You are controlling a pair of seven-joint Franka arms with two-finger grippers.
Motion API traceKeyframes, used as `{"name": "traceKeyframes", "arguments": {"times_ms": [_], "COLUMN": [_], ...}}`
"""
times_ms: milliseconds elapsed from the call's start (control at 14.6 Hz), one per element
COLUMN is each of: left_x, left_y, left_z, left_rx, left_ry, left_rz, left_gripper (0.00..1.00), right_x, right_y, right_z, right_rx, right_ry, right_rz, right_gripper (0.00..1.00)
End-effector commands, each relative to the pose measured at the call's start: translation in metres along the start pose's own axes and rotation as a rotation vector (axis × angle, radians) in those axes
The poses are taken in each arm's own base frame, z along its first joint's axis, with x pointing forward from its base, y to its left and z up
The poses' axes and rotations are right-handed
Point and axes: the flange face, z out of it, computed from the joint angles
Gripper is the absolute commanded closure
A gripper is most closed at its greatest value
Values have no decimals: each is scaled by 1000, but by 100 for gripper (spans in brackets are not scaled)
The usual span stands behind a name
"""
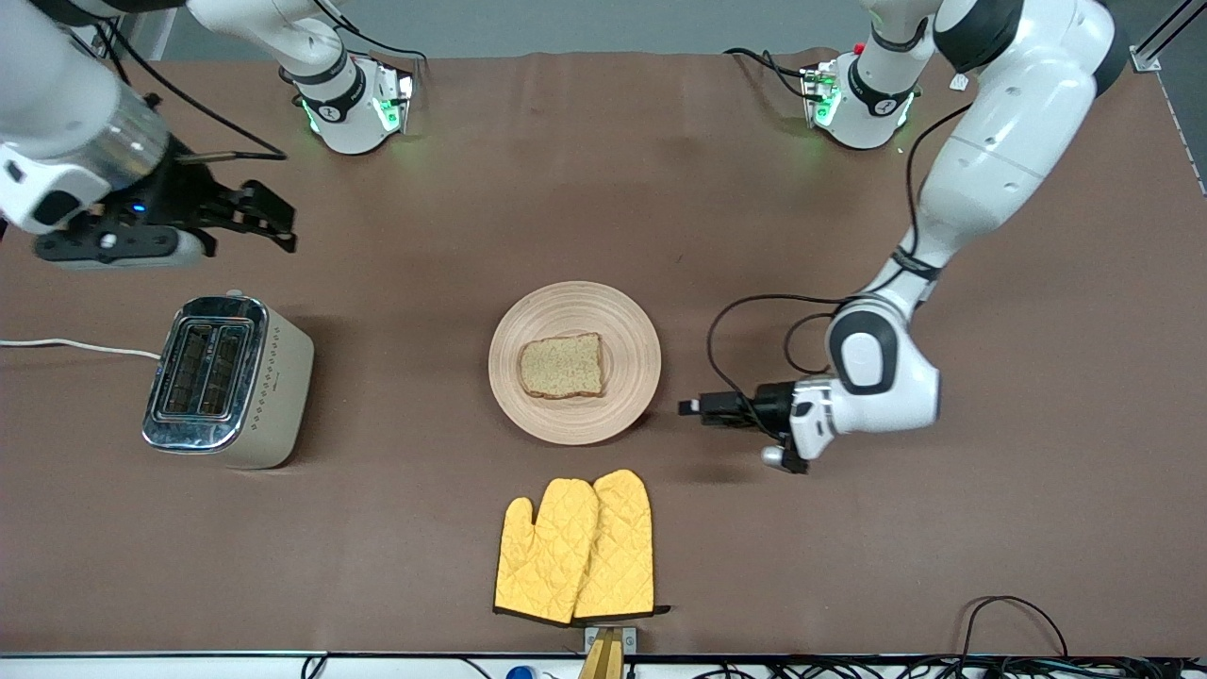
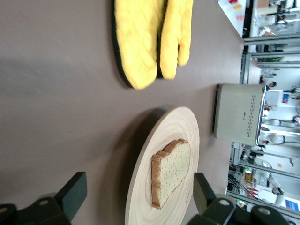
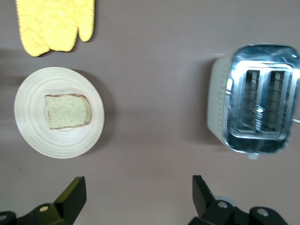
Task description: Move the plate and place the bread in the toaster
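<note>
The pale wooden plate [image 1: 577, 311] lies mid-table with the brown bread [image 1: 562, 366] flat on it. The beige chrome-topped toaster [image 1: 226, 380] stands toward the right arm's end, both slots empty. My left gripper [image 1: 692, 407] is low over the table beside the plate, toward the left arm's end, open and a short gap from the rim. In the left wrist view the plate [image 2: 176, 124] and bread [image 2: 171, 172] sit ahead of the open left gripper [image 2: 139, 190]. My right gripper [image 1: 283, 223] hangs open and empty above the table near the toaster [image 3: 255, 108], looking down on the plate [image 3: 33, 126] and bread [image 3: 68, 111].
A pair of yellow oven mitts [image 1: 577, 547] lies nearer to the front camera than the plate. The toaster's white cord [image 1: 75, 347] runs off the right arm's end of the table. Both arm bases stand along the table's back edge.
</note>
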Motion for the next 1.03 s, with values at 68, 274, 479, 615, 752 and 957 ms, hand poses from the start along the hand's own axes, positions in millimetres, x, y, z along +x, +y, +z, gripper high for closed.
{"name": "traceKeyframes", "arguments": {"times_ms": [68,274,479,615,752,957], "left_x": [27,45,50,49,44,28], "left_y": [10,15,22,38,78,100], "left_z": [-76,-128,-159,-187,-204,-230], "left_rx": [75,163,265,333,443,625], "left_ry": [0,-2,-56,-31,12,-13], "left_rz": [-18,28,19,-16,-35,-45], "left_gripper": [0,0,0,0,0,0], "right_x": [24,34,48,53,55,47], "right_y": [-41,-93,-131,-151,-168,-194], "right_z": [51,111,178,222,266,328], "right_rx": [8,-19,-37,-40,32,24], "right_ry": [-7,-38,-31,-28,-50,-50], "right_rz": [-24,20,45,26,54,36], "right_gripper": [0,0,0,0,0,0]}}
